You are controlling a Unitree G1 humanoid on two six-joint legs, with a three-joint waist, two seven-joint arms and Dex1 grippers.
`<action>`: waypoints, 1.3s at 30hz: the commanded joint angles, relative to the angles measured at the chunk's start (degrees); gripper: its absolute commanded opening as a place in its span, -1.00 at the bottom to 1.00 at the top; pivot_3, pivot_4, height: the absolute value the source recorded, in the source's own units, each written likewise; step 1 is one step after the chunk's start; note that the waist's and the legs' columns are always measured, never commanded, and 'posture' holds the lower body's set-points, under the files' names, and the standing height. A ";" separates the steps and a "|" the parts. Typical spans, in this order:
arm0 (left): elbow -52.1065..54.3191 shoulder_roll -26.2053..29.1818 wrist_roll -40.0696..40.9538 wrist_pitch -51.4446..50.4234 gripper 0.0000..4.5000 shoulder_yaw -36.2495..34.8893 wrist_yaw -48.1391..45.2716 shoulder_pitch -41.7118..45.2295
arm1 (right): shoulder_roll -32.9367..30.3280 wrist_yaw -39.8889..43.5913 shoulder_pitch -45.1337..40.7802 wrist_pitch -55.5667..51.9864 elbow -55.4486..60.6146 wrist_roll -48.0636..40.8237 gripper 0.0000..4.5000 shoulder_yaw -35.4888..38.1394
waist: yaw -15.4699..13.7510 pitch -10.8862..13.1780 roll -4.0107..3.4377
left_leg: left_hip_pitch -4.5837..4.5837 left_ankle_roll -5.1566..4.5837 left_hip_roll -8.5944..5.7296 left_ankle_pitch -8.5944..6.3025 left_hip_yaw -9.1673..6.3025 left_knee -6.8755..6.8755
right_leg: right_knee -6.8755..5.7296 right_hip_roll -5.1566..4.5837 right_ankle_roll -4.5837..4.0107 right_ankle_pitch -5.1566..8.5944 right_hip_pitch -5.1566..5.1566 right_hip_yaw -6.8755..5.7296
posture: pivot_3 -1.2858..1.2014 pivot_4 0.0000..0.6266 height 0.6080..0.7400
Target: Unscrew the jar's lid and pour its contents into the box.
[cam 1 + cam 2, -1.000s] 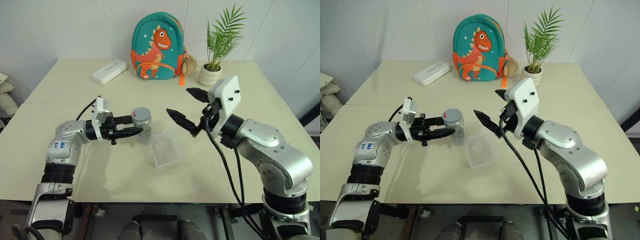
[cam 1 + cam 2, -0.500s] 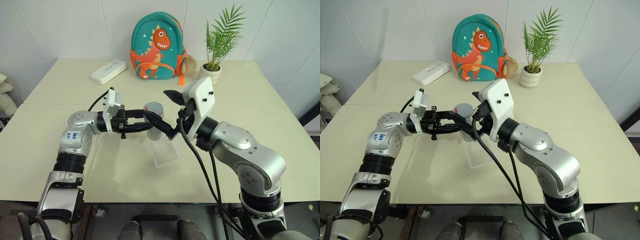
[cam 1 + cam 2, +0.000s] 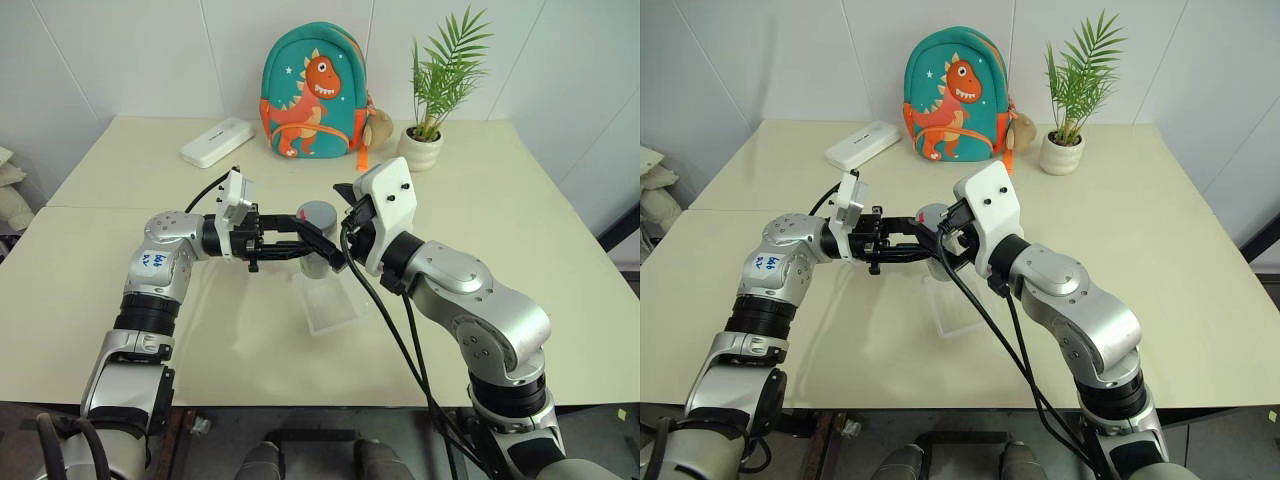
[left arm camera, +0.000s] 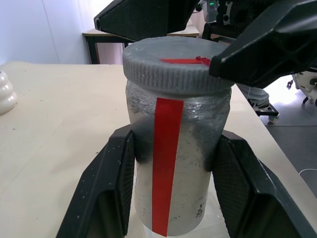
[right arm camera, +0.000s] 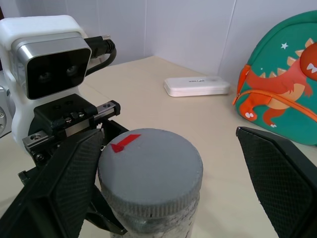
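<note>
The jar point(image 4: 176, 163), cloudy-walled with a red stripe, stands upright in my left gripper point(image 4: 176, 136), which is shut on its body from both sides. It hangs above the far end of the clear box point(image 3: 332, 305) on the table. The grey lid point(image 5: 151, 168) with a red mark sits on the jar. My right gripper point(image 3: 328, 218) is open, one finger point(image 5: 59, 183) on each side of the lid with gaps between. The contents are hidden behind the jar's clouded wall.
At the back of the cream table point(image 3: 500, 230) stand a teal dinosaur backpack point(image 3: 312, 92), a potted plant point(image 3: 420, 148) and a white case point(image 3: 218, 142). Cables hang from the right wrist toward the table's front edge.
My left gripper carried the jar to the right, over the box. My right gripper swung in from the right, and its open fingers now stand on both sides of the lid.
</note>
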State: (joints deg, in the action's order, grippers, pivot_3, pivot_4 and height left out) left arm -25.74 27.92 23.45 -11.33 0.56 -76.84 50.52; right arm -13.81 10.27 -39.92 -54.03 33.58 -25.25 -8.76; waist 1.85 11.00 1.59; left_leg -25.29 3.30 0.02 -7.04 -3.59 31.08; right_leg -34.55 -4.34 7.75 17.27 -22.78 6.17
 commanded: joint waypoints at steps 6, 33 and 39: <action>0.21 0.31 -0.17 0.67 -0.16 -0.96 0.04 1.70 | 0.67 1.35 -0.56 -2.06 1.43 -1.30 1.00 0.95 | 0.01 0.00 0.00 | 0.00 0.00 0.00 0.00 0.00 0.00 | -0.02 0.00 0.00 0.00 0.00 0.00 | 0.03 -0.52 1.00; 0.03 0.03 0.81 -0.65 -0.16 -0.58 -2.42 1.44 | -4.30 21.32 -4.02 3.75 -1.35 -11.11 0.13 5.51 | 0.13 0.00 0.00 | -0.02 0.00 0.00 0.00 0.00 -0.01 | 0.02 0.00 -0.01 0.01 -0.02 -0.01 | 0.03 -0.52 1.00; -4.02 -0.35 -0.26 1.15 -0.16 0.20 -5.66 3.72 | -7.09 30.97 -6.28 4.97 -3.75 -15.36 0.13 6.10 | 0.10 0.01 0.01 | -0.04 -0.01 0.00 -0.01 0.00 -0.01 | 0.07 0.00 -0.01 0.01 -0.02 -0.02 | 0.03 -0.52 1.00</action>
State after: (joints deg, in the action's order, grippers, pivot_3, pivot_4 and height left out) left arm -27.61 27.32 24.71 -11.24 0.87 -83.66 52.96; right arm -21.99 35.61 -43.76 -52.27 25.89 -34.39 -2.80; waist 1.95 11.00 1.59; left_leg -25.33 3.29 0.03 -7.05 -3.60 31.07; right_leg -34.48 -4.34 7.74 17.27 -22.80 6.15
